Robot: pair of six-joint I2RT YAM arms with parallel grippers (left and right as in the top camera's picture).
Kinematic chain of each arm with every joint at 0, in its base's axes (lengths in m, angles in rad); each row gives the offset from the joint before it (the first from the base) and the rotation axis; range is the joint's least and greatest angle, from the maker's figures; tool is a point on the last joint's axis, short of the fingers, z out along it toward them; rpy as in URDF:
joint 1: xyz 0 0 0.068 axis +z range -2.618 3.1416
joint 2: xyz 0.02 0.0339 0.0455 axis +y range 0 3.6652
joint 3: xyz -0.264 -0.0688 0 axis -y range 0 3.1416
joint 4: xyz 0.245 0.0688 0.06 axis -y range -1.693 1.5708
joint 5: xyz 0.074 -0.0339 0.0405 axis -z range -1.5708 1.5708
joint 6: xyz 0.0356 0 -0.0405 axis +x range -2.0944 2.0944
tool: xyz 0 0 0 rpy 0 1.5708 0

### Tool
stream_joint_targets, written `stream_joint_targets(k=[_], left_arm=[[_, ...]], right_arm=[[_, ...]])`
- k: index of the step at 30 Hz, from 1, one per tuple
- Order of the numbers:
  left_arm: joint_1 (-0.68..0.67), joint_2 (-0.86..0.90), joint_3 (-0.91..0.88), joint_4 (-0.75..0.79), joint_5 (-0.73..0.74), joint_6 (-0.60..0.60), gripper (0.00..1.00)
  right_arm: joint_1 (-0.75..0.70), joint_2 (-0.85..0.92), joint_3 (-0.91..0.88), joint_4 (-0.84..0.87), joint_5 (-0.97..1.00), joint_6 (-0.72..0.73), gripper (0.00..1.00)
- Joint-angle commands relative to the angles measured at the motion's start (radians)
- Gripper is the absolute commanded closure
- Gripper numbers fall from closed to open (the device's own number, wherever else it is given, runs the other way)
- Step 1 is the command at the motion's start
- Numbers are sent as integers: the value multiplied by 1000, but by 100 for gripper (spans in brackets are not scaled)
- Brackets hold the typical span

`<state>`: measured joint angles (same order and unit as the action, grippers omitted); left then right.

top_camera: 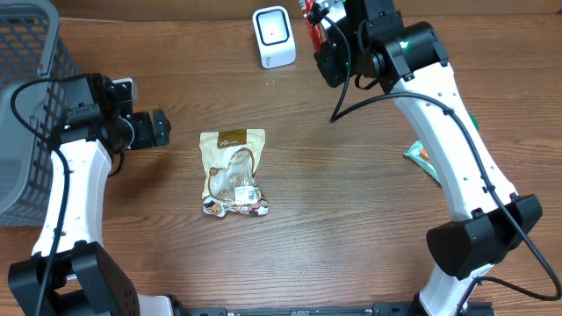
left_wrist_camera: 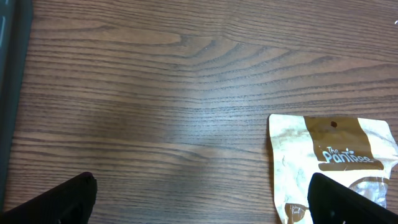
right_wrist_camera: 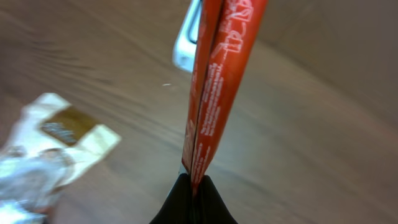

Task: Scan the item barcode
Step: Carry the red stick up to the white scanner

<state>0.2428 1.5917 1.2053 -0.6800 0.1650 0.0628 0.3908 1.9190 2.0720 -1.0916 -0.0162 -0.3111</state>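
Note:
A flat red packet [top_camera: 310, 19] hangs pinched edge-on in my shut right gripper [top_camera: 321, 33], just right of the white barcode scanner [top_camera: 274, 37] at the back of the table. The right wrist view has the red packet [right_wrist_camera: 214, 93] rising from the right gripper [right_wrist_camera: 194, 185], with the scanner [right_wrist_camera: 184, 55] partly hidden behind it. A beige snack bag [top_camera: 233, 171] lies flat at mid-table. My left gripper [top_camera: 162, 128] stands open to its left, low over bare wood. In the left wrist view the left gripper [left_wrist_camera: 202, 200] spans wood, its right finger [left_wrist_camera: 348, 202] over the bag's [left_wrist_camera: 292, 155] corner.
A grey mesh basket [top_camera: 26, 105] fills the far left edge. A green-and-orange packet [top_camera: 421, 158] lies under the right arm at the right. The beige bag [right_wrist_camera: 56, 137] shows blurred at the left of the right wrist view.

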Motion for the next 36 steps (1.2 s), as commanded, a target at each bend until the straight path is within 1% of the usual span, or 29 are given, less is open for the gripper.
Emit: stream_joint_targets(k=[1, 5, 16, 23, 25, 32, 36], left_arm=[[-1, 5, 14, 4, 8, 12, 1], [-1, 5, 14, 4, 8, 12, 0], [-1, 5, 14, 4, 8, 12, 0], [-1, 5, 14, 4, 8, 12, 0], [-1, 5, 14, 4, 8, 12, 0], [-1, 5, 14, 4, 8, 12, 0], [-1, 5, 14, 4, 8, 12, 0]], right_arm=[[41, 35, 22, 36, 187, -128, 97], [69, 121, 22, 103, 245, -218, 97], [74, 313, 22, 375, 416, -218, 97], [75, 425, 22, 529, 526, -323, 97], [75, 451, 22, 566, 563, -323, 97], [73, 510, 22, 647, 578, -328, 97], [73, 542, 22, 666, 608, -423, 97]])
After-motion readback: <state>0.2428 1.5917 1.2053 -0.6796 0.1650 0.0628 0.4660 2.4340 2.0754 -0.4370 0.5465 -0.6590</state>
